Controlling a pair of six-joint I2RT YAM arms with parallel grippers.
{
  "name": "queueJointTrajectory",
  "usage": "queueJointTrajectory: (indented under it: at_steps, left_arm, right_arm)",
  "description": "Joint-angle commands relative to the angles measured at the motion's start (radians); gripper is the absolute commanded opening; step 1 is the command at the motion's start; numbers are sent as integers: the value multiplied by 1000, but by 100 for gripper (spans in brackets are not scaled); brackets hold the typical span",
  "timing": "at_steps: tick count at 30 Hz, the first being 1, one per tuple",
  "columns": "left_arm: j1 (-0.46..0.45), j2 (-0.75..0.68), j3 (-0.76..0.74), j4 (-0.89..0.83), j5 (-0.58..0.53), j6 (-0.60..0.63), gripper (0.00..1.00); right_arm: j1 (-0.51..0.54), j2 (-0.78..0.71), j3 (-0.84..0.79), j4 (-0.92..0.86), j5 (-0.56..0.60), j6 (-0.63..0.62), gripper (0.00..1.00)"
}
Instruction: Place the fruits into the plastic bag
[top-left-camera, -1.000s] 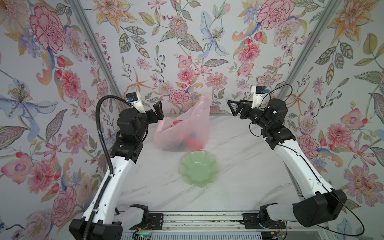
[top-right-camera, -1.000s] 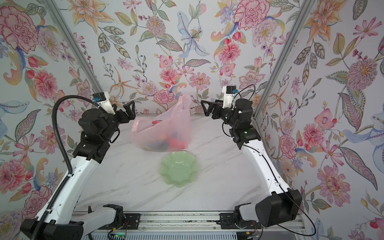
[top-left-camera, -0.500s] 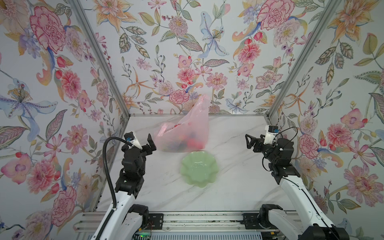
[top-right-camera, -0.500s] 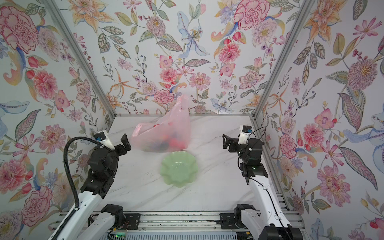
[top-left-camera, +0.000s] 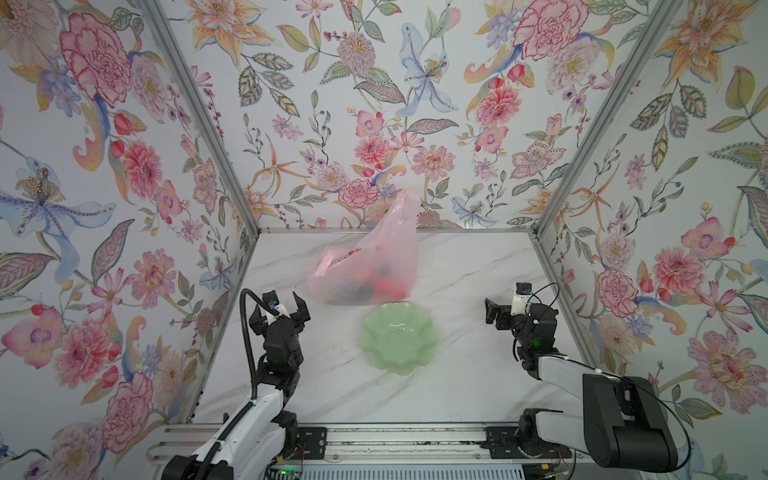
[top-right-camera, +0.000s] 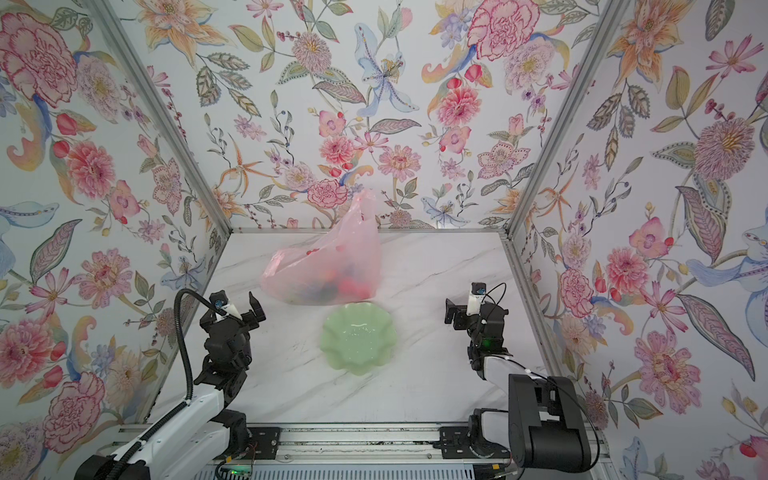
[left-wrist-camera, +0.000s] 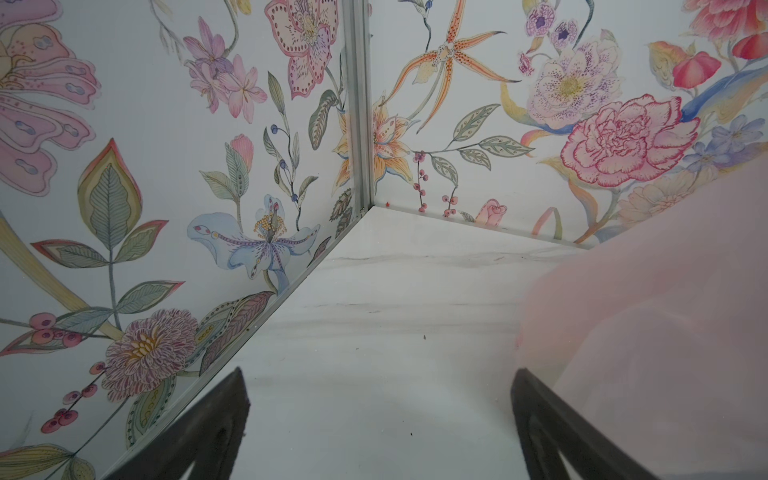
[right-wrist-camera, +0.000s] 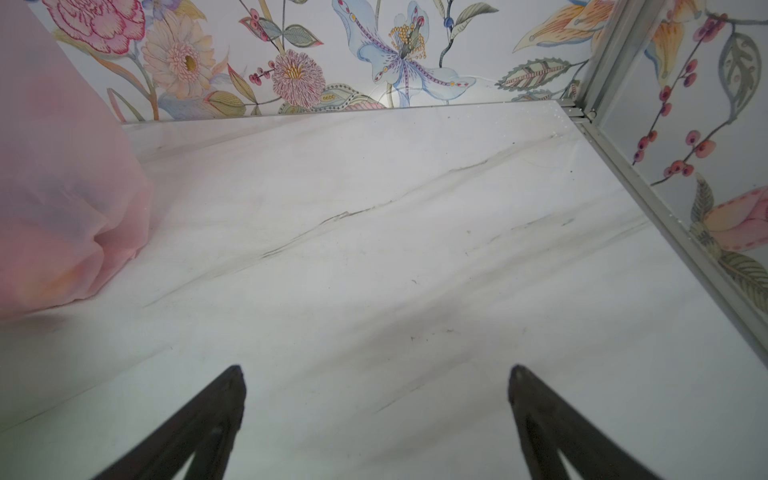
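- Fruits (top-left-camera: 376, 286) are lying inside the plastic bag (top-left-camera: 386, 249), showing through it, at the back of the bench (top-left-camera: 478, 270) behind the bare green plate (top-left-camera: 398, 340).
- We are seeing both arms dropping back from the bag toward the front, well apart from it now.
- Left gripper (top-left-camera: 278, 311) and right gripper (top-left-camera: 494, 316) are hanging wide open, holding nothing.
- We are judging the task finished.

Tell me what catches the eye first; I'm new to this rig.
Loud floral wallpaper wraps the marble table. At its back stands a pink plastic bag, fruits showing through its base, an empty green plate before it. The left pincer and right pincer gape open either side.
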Motion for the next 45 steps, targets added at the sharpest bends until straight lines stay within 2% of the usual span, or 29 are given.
queueJointTrajectory:
  at_steps: [1,5,12,17,19,21,24,29,30,33,45]
  left_arm:
    - [8,62,-70,252,-33,89,99]
    - [30,207,-77,396,-24,144,99]
    - [65,458,-38,606,22,165,99]
    - [68,553,-20,681,59,194,99]
    - [68,606,-36,783,77,216,99]
    - [66,613,-39,774,125,224,99]
    - [56,729,-93,1005,117,251,99]
    - [51,702,-46,865,99,241,99]
    - [60,695,-16,795,113,231,99]
    - [101,685,18,737,163,191,99]
    - [101,685,9,760,174,199,99]
  right_arm:
    - [-3,32,-41,235,6,-27,100]
    - [-3,41,-61,298,-9,-63,99]
    - [-1,110,-112,455,-17,-70,100]
    - [21,180,-145,576,0,-96,100]
    - [33,217,-146,612,3,-109,100]
    - [47,251,-148,651,28,-117,99]
    - [64,234,-120,571,84,-119,99]
    - [50,235,-2,357,134,-82,99]
    - [31,235,10,336,123,-61,99]
    - [21,237,17,324,125,-47,99]
    - [23,237,15,331,132,-49,99]
